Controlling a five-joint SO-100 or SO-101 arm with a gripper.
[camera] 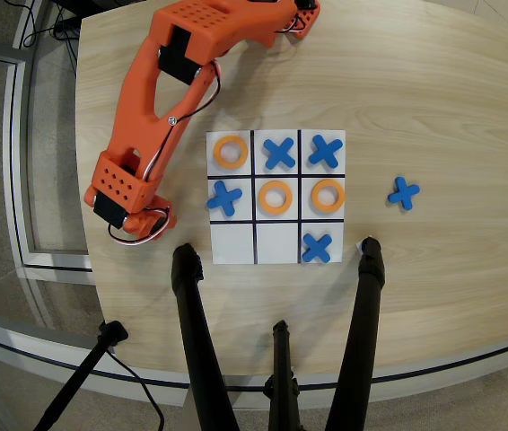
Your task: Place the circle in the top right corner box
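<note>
The white 3x3 board (276, 197) lies mid-table. Three orange rings lie on it: in the view's top left cell (231, 152), the centre cell (275, 197) and the right middle cell (328, 196). A fourth ring is not visible. The only bare white corner cell is the bottom left one (232, 244). The view's top right cell holds a blue X (325, 151). My orange gripper (144, 224) hangs low over the table just left of the board, near that bare corner. Its jaws are hidden under the wrist, as is anything they might hold.
Blue Xs also lie in the top middle (279, 153), left middle (224, 197) and bottom right (316, 246) cells. A loose blue X (403, 192) lies right of the board. Black tripod legs (196, 332) (362, 314) rise from the table's front edge.
</note>
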